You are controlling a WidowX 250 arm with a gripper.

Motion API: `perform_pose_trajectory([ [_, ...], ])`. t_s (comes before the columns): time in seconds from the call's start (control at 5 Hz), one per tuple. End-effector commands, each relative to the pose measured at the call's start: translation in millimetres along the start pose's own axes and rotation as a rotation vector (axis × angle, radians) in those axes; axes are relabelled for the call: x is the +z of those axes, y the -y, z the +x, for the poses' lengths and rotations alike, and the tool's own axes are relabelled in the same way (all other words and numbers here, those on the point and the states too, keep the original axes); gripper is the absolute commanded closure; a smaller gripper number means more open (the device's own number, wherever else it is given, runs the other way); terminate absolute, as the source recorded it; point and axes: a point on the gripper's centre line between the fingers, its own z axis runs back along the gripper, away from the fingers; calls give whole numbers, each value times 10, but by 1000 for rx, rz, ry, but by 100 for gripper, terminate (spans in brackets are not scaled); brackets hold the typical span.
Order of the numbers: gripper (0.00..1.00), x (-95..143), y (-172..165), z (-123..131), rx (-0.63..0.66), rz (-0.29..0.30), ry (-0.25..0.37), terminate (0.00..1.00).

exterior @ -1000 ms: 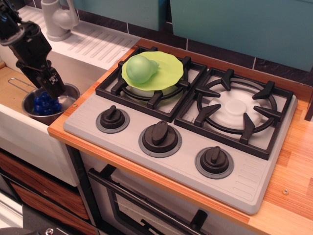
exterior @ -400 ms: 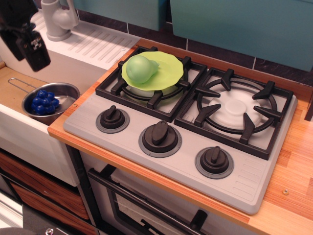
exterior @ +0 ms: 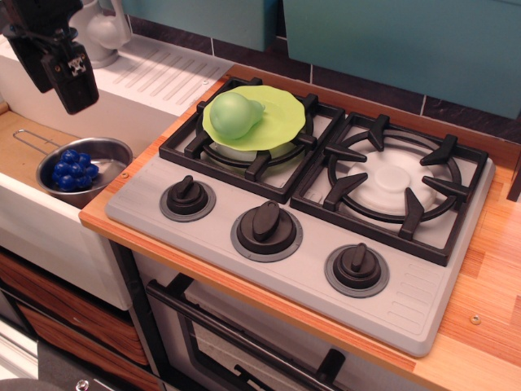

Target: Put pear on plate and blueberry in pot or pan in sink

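The light-green pear (exterior: 232, 115) lies on the flat lime-green plate (exterior: 281, 118), which rests on the left rear stove burner. The dark-blue blueberry cluster (exterior: 73, 170) sits inside the small steel pan (exterior: 114, 153), which stands in the white sink (exterior: 32, 216) at the left. The pan's wire handle points to the left. My black gripper (exterior: 59, 94) hangs at the top left, above and a little behind the pan. Its jaws are apart and hold nothing.
A grey stove (exterior: 301, 236) with three black knobs and two black grates fills the middle. The ribbed drainboard (exterior: 159, 73) and grey faucet (exterior: 102, 32) are behind the sink. A wooden counter (exterior: 488, 318) runs along the right.
My gripper has let go of the blueberry in the pan and risen straight up out of it, then shifted slightly right. The blueberry stays in the pan.
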Motion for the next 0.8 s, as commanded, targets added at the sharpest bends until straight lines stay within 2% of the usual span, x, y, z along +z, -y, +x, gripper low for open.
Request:
perform_pose_trajectory([
  [0.0, 0, 166, 235, 184, 10, 100, 10, 0],
  [0.2, 0, 195, 430, 263, 45, 79, -28, 0],
  [0.4, 0, 163, 428, 312, 21, 28, -40, 0],
  [0.6, 0, 163, 428, 312, 21, 28, -40, 100],
])
